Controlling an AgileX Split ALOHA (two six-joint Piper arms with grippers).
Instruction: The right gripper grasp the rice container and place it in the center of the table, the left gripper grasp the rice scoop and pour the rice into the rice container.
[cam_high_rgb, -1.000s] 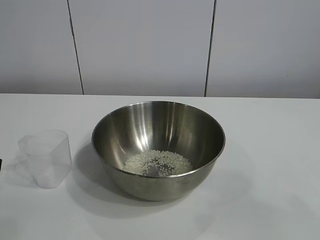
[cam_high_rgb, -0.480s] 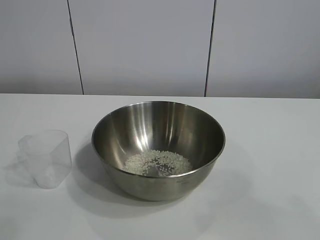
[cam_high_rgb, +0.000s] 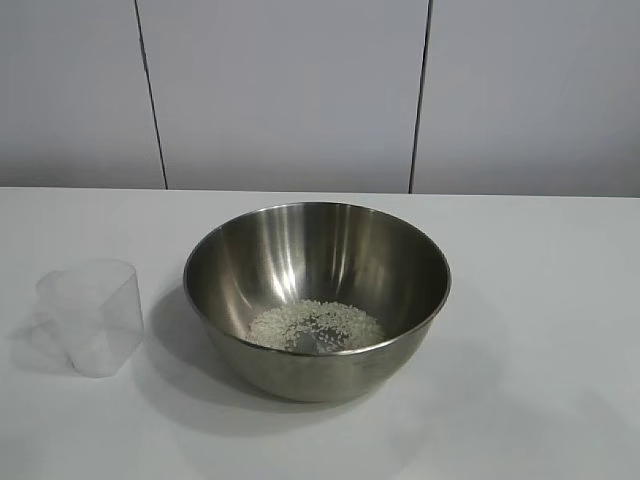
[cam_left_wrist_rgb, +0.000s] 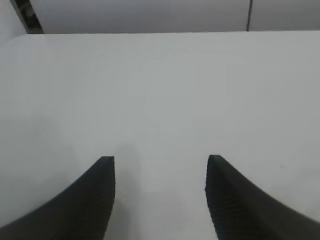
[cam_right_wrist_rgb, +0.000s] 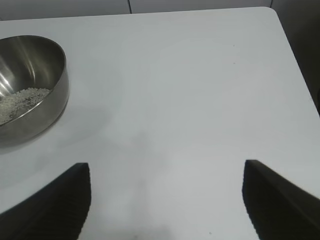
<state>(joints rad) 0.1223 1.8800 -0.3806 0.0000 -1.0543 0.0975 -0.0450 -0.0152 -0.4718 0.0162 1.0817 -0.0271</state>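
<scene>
The rice container (cam_high_rgb: 316, 296), a big shiny steel bowl, stands at the middle of the white table (cam_high_rgb: 540, 330) with a whitish heap of rice (cam_high_rgb: 315, 325) in its bottom. It also shows in the right wrist view (cam_right_wrist_rgb: 27, 85), with rice (cam_right_wrist_rgb: 20, 102) inside. The rice scoop (cam_high_rgb: 92, 316), a clear plastic cup, stands upright to the bowl's left and looks empty. Neither gripper shows in the exterior view. My left gripper (cam_left_wrist_rgb: 160, 165) is open over bare table. My right gripper (cam_right_wrist_rgb: 166, 170) is open and empty, well apart from the bowl.
A grey panelled wall (cam_high_rgb: 300, 90) runs behind the table. The right wrist view shows the table's edge (cam_right_wrist_rgb: 295, 55) and a dark gap beyond it.
A small dark part at the exterior view's left edge, beside the scoop, has gone out of view. Bowl, rice and scoop have not moved.
</scene>
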